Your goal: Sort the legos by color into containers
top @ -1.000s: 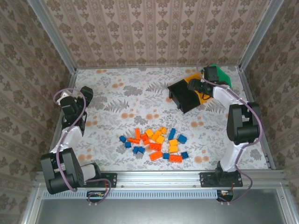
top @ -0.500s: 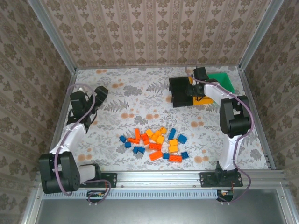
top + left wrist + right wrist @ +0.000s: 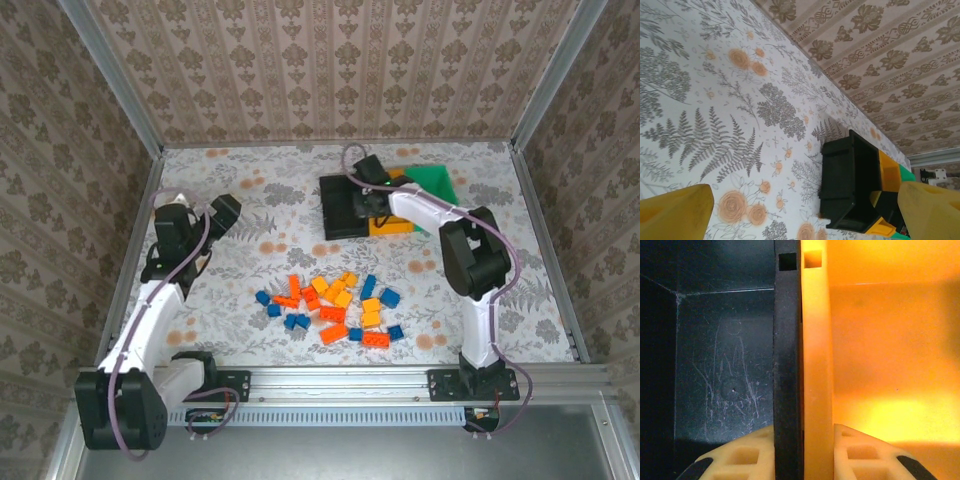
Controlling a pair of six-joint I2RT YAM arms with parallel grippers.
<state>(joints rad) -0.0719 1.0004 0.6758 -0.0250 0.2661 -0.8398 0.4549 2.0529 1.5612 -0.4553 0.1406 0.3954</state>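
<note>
The legos (image 3: 335, 305), a loose pile of blue, orange-red and yellow-orange bricks, lie on the floral table in front of the arms. The three joined containers stand at the back: black bin (image 3: 340, 205), yellow-orange bin (image 3: 392, 224), green bin (image 3: 432, 188). My right gripper (image 3: 366, 200) is shut on the double wall between the black bin (image 3: 725, 365) and the yellow-orange bin (image 3: 890, 340), one finger (image 3: 740, 457) inside each. My left gripper (image 3: 216, 212) hangs open above the table at the left, empty, facing the black bin (image 3: 850, 180).
Patterned walls enclose the table on three sides, with metal posts at the corners. A metal rail (image 3: 340, 385) runs along the near edge by the arm bases. Bare floral table (image 3: 280, 215) lies between the left gripper and the bins.
The right gripper has dragged the row of bins leftward from the back right corner toward the middle. The left arm has swung right.
</note>
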